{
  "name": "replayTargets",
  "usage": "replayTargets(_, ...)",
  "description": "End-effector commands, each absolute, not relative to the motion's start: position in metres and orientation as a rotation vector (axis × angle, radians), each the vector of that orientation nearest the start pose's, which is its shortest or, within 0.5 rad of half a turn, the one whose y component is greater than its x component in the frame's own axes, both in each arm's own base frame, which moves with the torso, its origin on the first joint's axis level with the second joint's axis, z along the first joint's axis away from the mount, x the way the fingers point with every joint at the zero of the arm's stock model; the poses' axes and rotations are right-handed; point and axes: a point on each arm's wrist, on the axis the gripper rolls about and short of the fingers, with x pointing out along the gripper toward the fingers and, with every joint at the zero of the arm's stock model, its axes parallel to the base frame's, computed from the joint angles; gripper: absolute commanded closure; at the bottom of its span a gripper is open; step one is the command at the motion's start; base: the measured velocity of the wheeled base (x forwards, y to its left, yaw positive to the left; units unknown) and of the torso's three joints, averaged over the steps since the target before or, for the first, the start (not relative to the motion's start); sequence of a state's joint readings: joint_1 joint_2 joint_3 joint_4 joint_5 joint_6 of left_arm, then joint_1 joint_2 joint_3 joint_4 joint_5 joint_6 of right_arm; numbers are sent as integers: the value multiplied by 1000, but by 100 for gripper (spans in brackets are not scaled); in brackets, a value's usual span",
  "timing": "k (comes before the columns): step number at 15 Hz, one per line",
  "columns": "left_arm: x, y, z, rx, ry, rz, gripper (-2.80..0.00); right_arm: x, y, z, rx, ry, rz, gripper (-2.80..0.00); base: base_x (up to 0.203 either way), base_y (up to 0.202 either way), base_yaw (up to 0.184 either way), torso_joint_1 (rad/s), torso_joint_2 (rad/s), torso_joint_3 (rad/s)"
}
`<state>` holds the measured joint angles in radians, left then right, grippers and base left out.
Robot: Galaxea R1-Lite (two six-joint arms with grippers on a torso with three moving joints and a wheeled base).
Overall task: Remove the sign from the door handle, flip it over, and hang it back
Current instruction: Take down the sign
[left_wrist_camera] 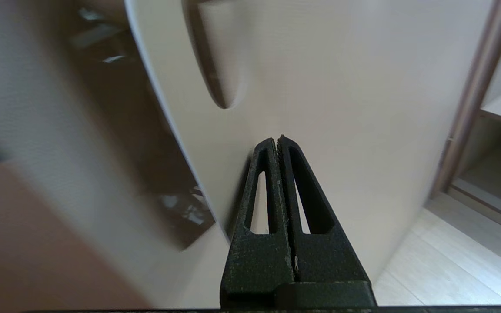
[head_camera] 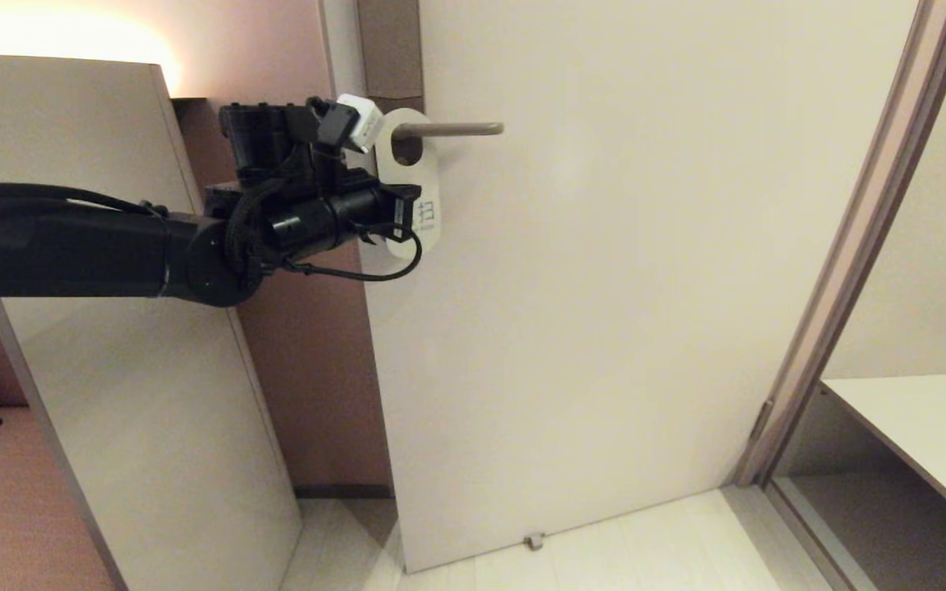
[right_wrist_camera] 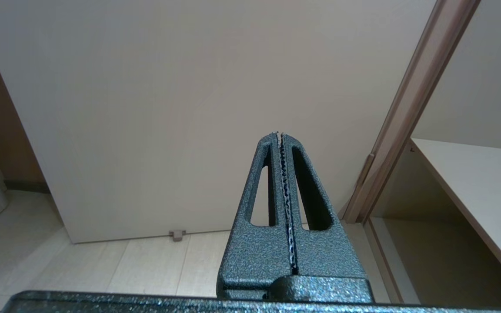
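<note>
The sign hangs on the door handle, its oval hole threaded over the lever close to where the lever meets the door's edge, so its body drops flat against the door below the handle. The face turned outward is the white one with dark lettering, which suggests either that the turn-over is already done or that the sign starts from this side; the pictures alone do not settle which.

The left gripper sits just beside the sign, below the handle and towards the door's free edge, with its arm reaching in level from the left. Its fingers are pressed together with nothing between them: the left wrist view shows the two tips meeting against plain door surface, and a blurred dark oval shape above them, which may be the sign's hole or its shadow. Closed and empty, the gripper is not holding the sign; I judge it is either arriving to take hold or leaving after hanging. To grip the sign's lower part it would first need to spread.

The right gripper is parked low, well below the handle, pointing level at the door, fingers shut and empty. It stays clear because the one arm can reach the sign alone.
</note>
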<state>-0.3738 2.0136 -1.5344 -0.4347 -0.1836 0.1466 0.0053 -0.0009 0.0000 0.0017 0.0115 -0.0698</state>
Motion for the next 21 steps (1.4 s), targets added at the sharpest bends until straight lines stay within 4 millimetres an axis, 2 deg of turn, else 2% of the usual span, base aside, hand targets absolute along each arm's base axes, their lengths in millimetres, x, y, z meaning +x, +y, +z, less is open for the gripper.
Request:
replayTargets(1, 387, -145, 261, 148, -11, -535, 0, -23, 0, 75, -71, 1, 18, 0, 0, 0, 0, 0, 0, 0)
replayTargets(5, 394, -121, 262, 168, -12, -443, 0, -23, 0, 75, -71, 1, 18, 0, 0, 0, 0, 0, 0, 0)
replayTargets(8, 386, -113, 262, 166, 2, -429, 0, -23, 0, 75, -71, 1, 18, 0, 0, 0, 0, 0, 0, 0)
replayTargets(14, 350, -104, 264, 161, 36, -440, 0, -23, 0, 75, -71, 1, 18, 0, 0, 0, 0, 0, 0, 0)
replayTargets(18, 319, -98, 282, 145, -1, -449, 0, -23, 0, 75, -71, 1, 18, 0, 0, 0, 0, 0, 0, 0)
replayTargets(21, 286, -94, 295, 65, -19, -464, 0, -23, 0, 75, -71, 1, 18, 0, 0, 0, 0, 0, 0, 0)
